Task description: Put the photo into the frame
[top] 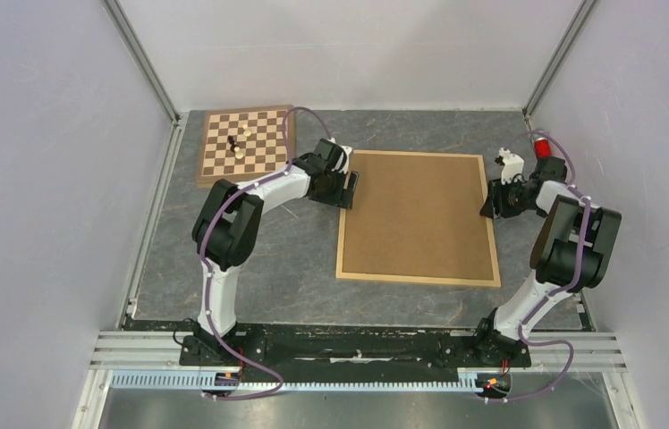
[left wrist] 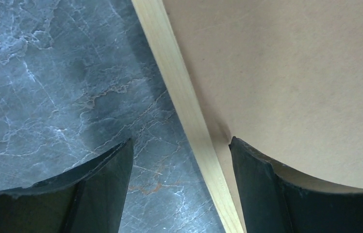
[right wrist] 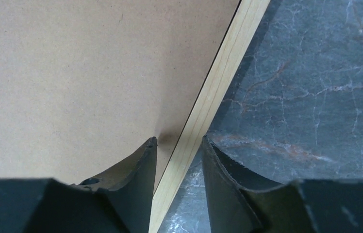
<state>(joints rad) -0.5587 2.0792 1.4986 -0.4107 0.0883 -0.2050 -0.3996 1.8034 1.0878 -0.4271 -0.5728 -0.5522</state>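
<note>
Lying flat in the middle of the bench (top: 268,259), the frame (top: 418,278) shows its back, with the brown backing board (top: 416,214) seated inside its narrow wooden border. The photo is not visible in any view, and I cannot tell whether it is under the board or somewhere else.

The left end effector (left wrist: 181,141) straddles the frame's left rail with its jaws wide apart, one finger over the bench and the other over the board. The right end effector (right wrist: 178,138) straddles the right rail with a much narrower gap. I cannot tell whether its fingers actually pinch the wood.

The main risk I see is an uneven lift. If one side grips and rises before the other, the thin frame could twist, pivot on the bench or slip out of the fingers. The board looks merely seated, so tilting the frame could let it slide or drop out. A finger coming down on the board rather than beside the rail would press it in and jam it. A wide swing on the left could also reach the chessboard (top: 246,143) close behind that arm.

The fingertip contact on both sides is hidden, and so is any clip or tab holding the board. The front of the frame faces down, out of sight.
</note>
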